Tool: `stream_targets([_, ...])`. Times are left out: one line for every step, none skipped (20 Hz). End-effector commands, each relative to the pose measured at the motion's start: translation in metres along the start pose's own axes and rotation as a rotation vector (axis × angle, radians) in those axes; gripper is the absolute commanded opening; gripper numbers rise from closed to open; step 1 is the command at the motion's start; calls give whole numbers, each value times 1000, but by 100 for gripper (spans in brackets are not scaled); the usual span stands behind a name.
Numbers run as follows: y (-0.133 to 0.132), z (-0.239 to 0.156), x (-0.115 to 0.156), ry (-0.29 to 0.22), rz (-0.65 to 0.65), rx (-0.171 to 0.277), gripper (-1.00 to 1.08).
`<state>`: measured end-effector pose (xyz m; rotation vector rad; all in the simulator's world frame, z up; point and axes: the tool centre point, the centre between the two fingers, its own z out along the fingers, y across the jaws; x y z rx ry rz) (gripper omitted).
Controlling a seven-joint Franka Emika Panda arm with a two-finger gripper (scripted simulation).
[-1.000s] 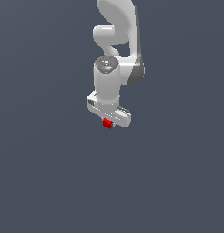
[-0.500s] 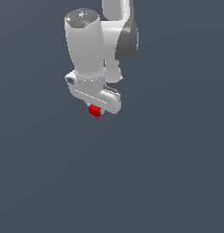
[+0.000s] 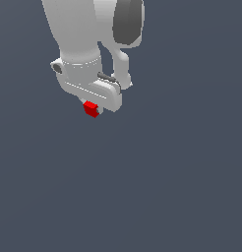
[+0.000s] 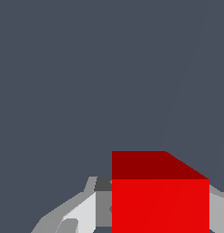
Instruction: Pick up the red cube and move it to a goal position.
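In the exterior view, the arm fills more of the picture than half a second ago. It hangs down, gripper (image 3: pixel 92 107) clamped on the red cube (image 3: pixel 91 109). In the wrist view, the red cube (image 4: pixel 160 195) sits between the fingers (image 4: pixel 82 214).

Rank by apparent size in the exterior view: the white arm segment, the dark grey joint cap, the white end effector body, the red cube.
1. White cylindrical arm segment, largest.
2. White end effector body, though nearness to the camera may inflate it.
3. Dark grey rounded joint cap, partly cropped, so unsure against the end effector.
4. Small bright red matte cube, smallest.
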<state>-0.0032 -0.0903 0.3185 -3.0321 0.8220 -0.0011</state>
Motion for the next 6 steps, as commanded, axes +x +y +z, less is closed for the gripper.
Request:
stream_targets([2,-8,3,-1,-1,0,-100])
stream_targets([3,-10,4,-1,-1,0,-100])
stream_targets([3,-11,5,-1,-1,0,-100])
stream_targets([3,-12,5,-1,-1,0,-100])
stream_targets([3,-13,6,-1,-1,0,-100])
stream_targets([3,-13,6,-1,-1,0,-100])
